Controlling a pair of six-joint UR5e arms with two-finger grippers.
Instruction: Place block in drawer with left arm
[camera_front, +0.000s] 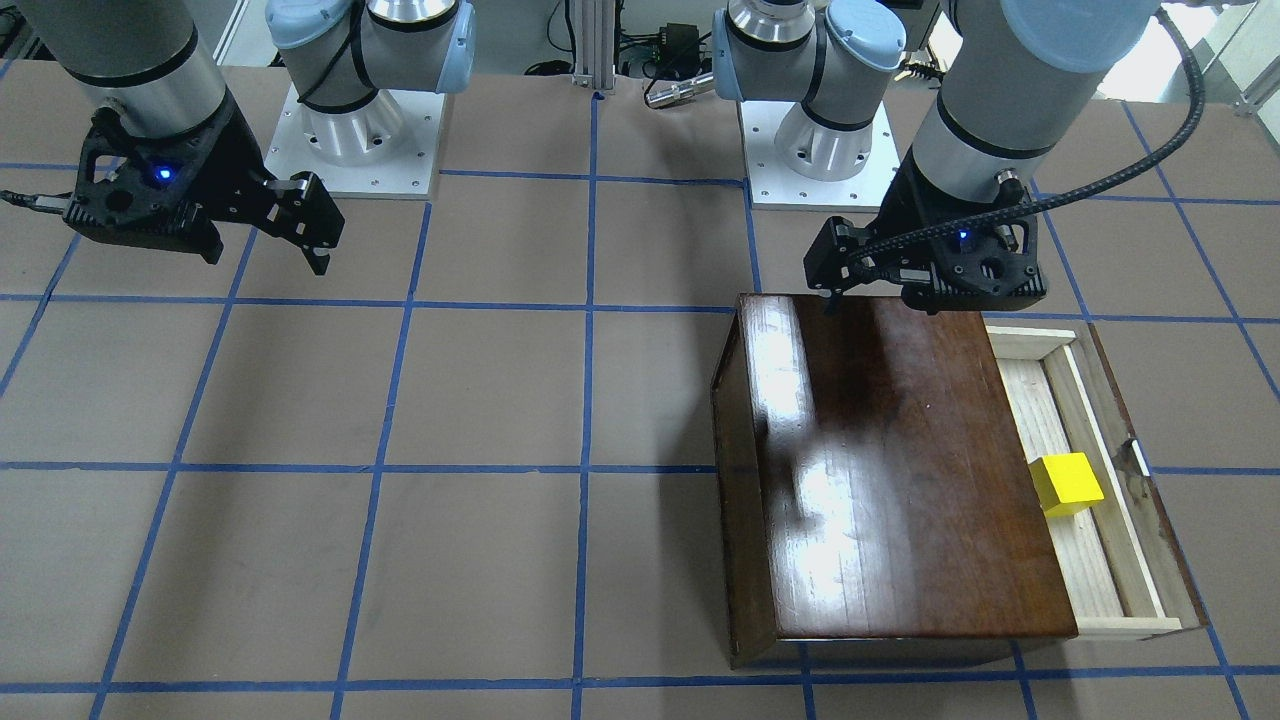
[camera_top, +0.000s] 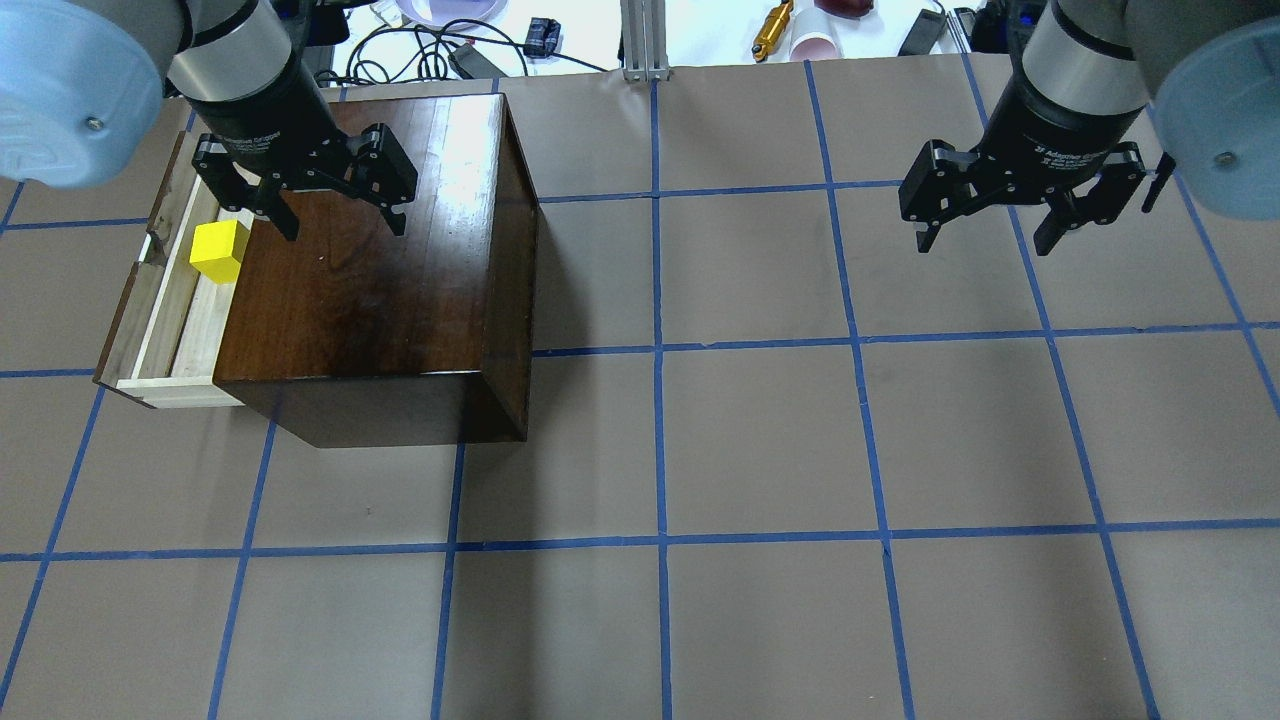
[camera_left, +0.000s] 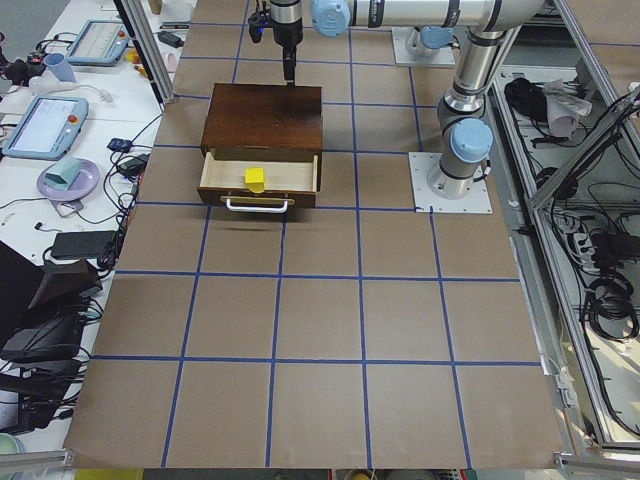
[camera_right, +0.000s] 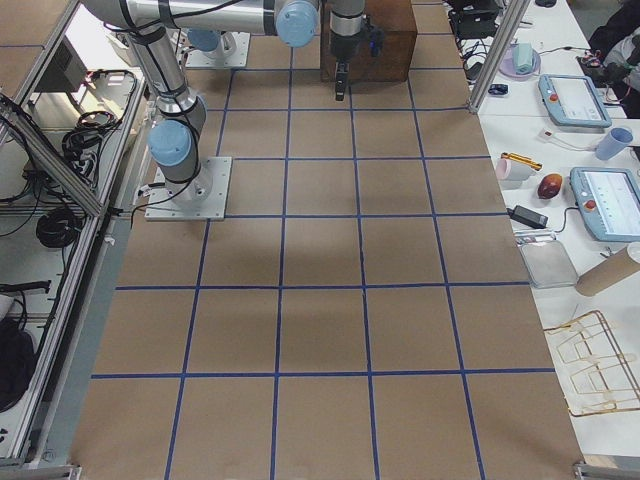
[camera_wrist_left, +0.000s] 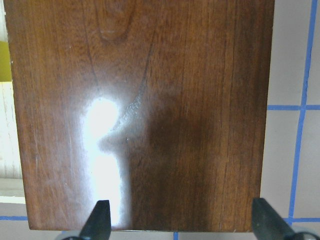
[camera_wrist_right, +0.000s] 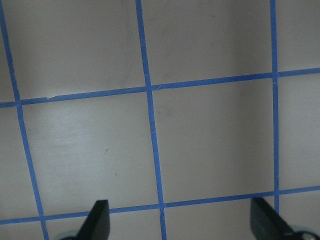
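The yellow block (camera_top: 219, 250) lies inside the open drawer (camera_top: 190, 330), a pale wood tray pulled out of the glossy dark-brown box (camera_top: 370, 290). The front view shows the block (camera_front: 1066, 484) resting on the drawer floor (camera_front: 1030, 400), untouched. My left gripper (camera_top: 340, 222) hangs open and empty above the box top, beside the block and toward the box's far edge. Its wrist view looks down on the box lid (camera_wrist_left: 150, 100), with a yellow sliver of the block (camera_wrist_left: 5, 60) at the left edge. My right gripper (camera_top: 985, 240) is open and empty over bare table on the far right.
The table is brown with a blue tape grid (camera_top: 660, 340). The drawer's dark front panel with a white handle (camera_left: 258, 205) faces the table's left end. Both arm bases (camera_front: 350, 130) stand at the robot's side. Cables and cups lie beyond the far table edge (camera_top: 450, 40).
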